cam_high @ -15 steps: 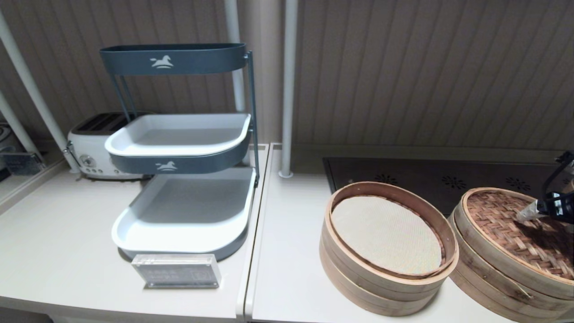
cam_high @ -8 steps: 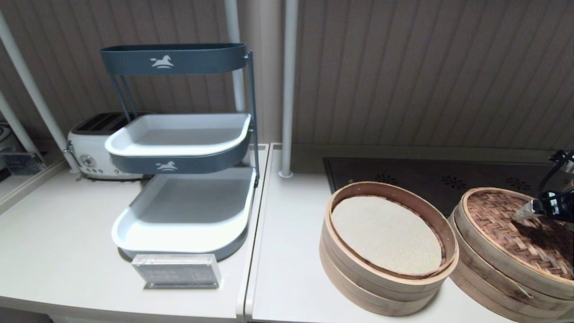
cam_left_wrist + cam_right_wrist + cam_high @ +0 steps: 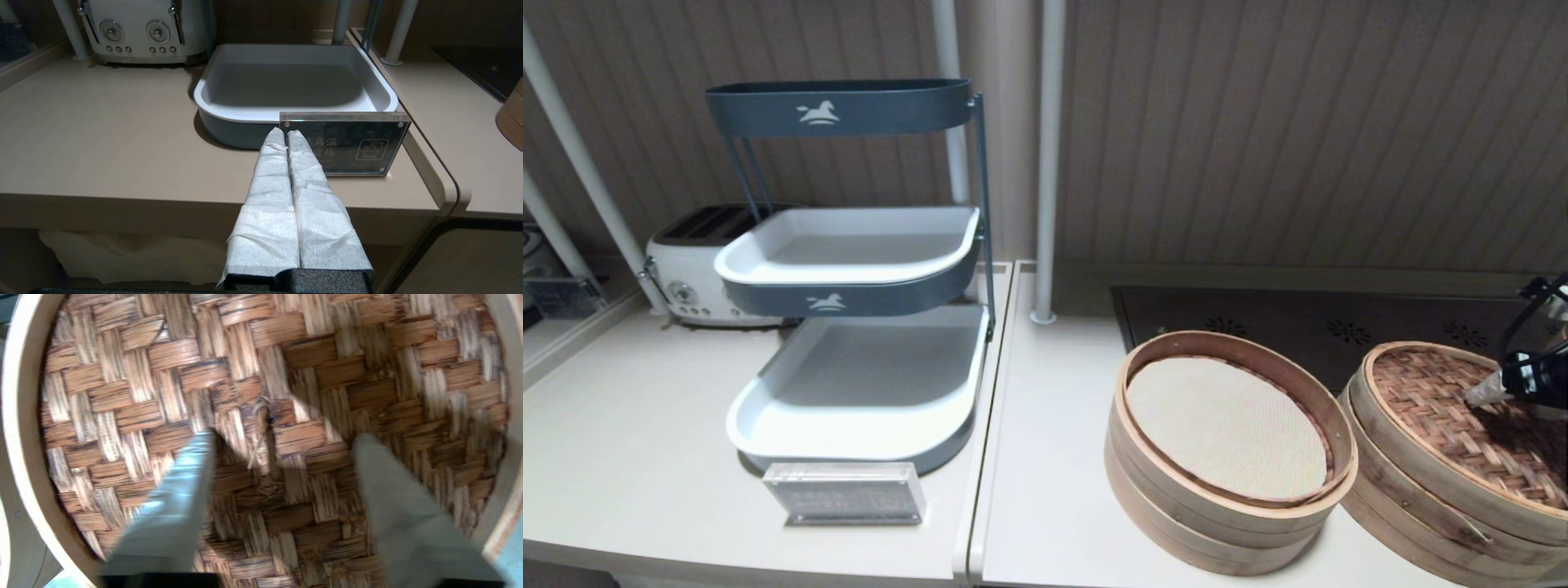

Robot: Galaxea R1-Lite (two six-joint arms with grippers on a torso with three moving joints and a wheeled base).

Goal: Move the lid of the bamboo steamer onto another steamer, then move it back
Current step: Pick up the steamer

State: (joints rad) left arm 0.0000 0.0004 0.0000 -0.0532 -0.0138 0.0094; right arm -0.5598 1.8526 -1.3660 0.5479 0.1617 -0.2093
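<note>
My right gripper (image 3: 282, 437) hangs over the lid (image 3: 1462, 416), fingers spread wide either side of the centre knot (image 3: 261, 445), gripping nothing. The lid sits on the shallow steamer (image 3: 1421, 506) at the right edge; the taller steamer (image 3: 1225, 523) beside it is uncovered, mesh liner showing. Risks: I close off-centre and miss the knot, or the thin knot slips and the lid tilts or drops; a tilted lid could catch a rim. My left gripper (image 3: 286, 136) is parked low by the counter edge, fingers pressed together, empty. Writing: the acrylic sign (image 3: 347, 143) shows "高温" and a hot-surface icon; the rack (image 3: 837, 106) has a horse logo.
</note>
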